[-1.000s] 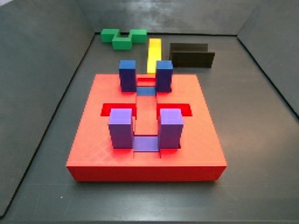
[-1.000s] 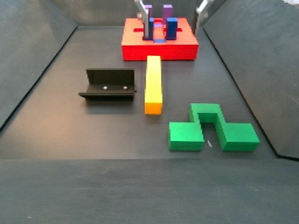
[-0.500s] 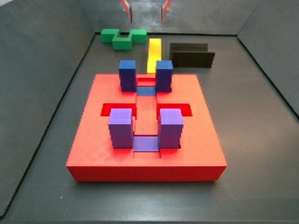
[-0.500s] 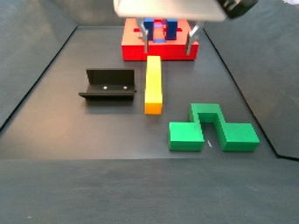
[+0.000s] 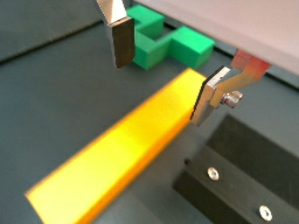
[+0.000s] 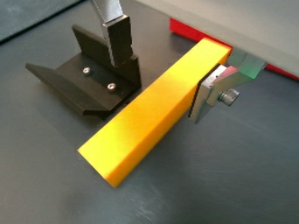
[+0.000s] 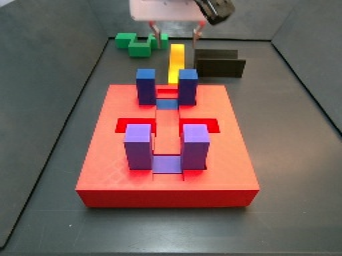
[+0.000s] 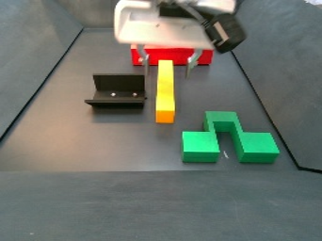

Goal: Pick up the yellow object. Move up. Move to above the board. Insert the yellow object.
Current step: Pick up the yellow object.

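Hovering over the yellow object (image 8: 165, 90), your gripper (image 6: 162, 70) stood with its fingers (image 5: 121, 40) spread wide to either side of the bar, not touching it. In a side view the bar lay flat on the dark floor at frame centre, between the fixture (image 8: 116, 92) at left and the green blocks (image 8: 228, 137) at lower right, the board (image 8: 174, 53) just behind it.

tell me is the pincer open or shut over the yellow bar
Open: in both wrist views the pincer has a finger on each side of the yellow bar, not pressing it.
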